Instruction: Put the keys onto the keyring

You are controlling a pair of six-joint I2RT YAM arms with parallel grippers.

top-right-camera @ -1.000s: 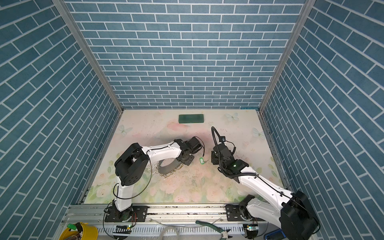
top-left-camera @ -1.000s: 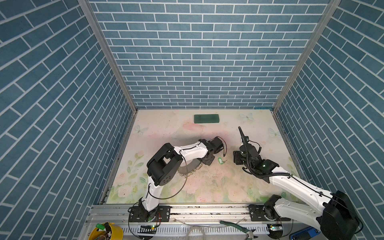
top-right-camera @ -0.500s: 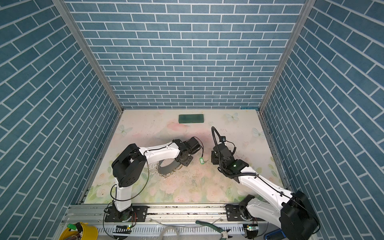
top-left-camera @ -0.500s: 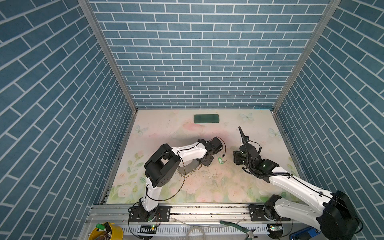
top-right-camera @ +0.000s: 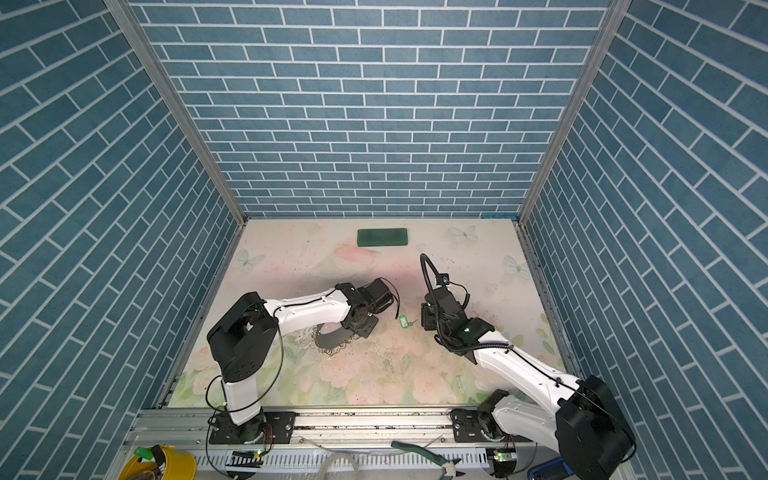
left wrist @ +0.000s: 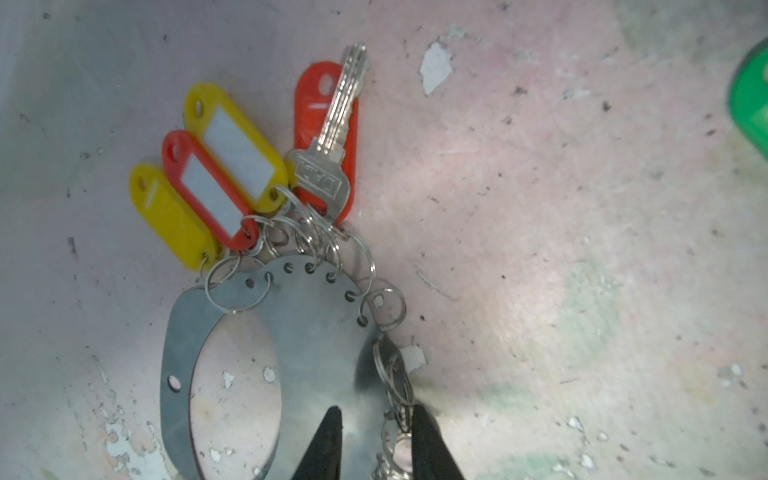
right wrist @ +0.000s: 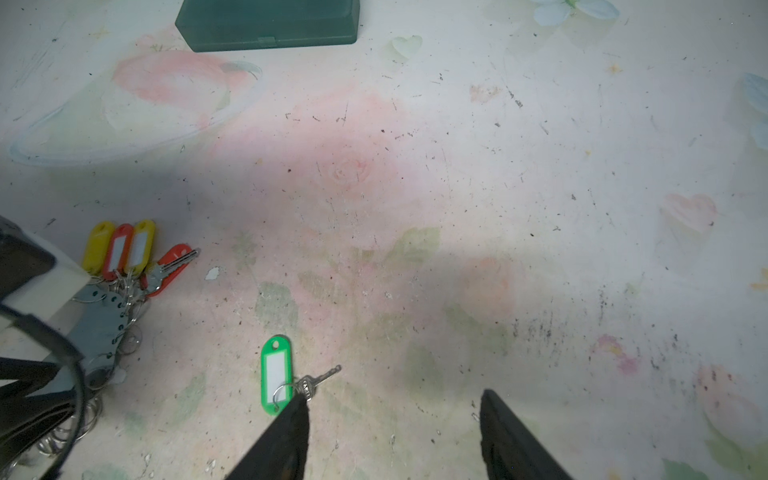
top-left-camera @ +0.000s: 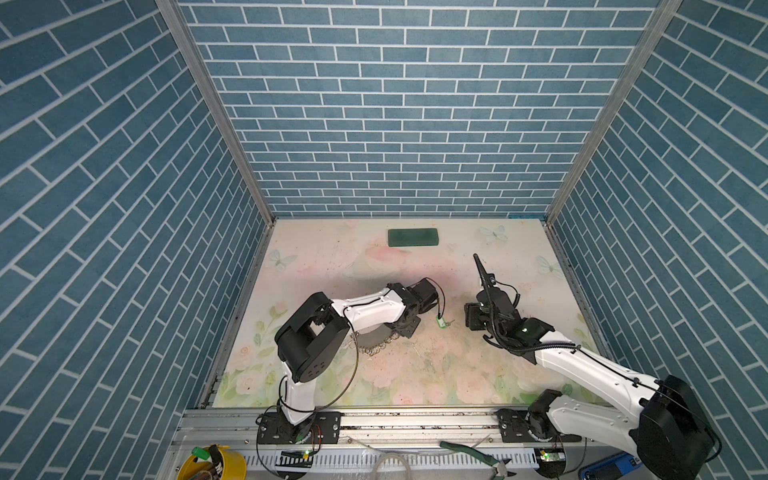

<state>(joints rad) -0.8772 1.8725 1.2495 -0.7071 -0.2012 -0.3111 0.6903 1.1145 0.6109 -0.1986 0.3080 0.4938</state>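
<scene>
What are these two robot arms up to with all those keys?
The job is putting keys onto a keyring, a flat grey hoop fringed with small rings. Four yellow and red tags already hang from it. The left gripper straddles the hoop's ringed edge; whether it grips is unclear. The right gripper is open, beside a loose green-tagged key lying on the table.

Enclosure: three walls (top-left-camera: 399, 104) of blue brick-pattern panels with white joints, joined by grey metal corner posts (top-left-camera: 218, 112). Work surface (top-left-camera: 415, 382) — pale floral print with butterflies, scuffed and chipped. Lighting even; soft shadows near centre.
</scene>
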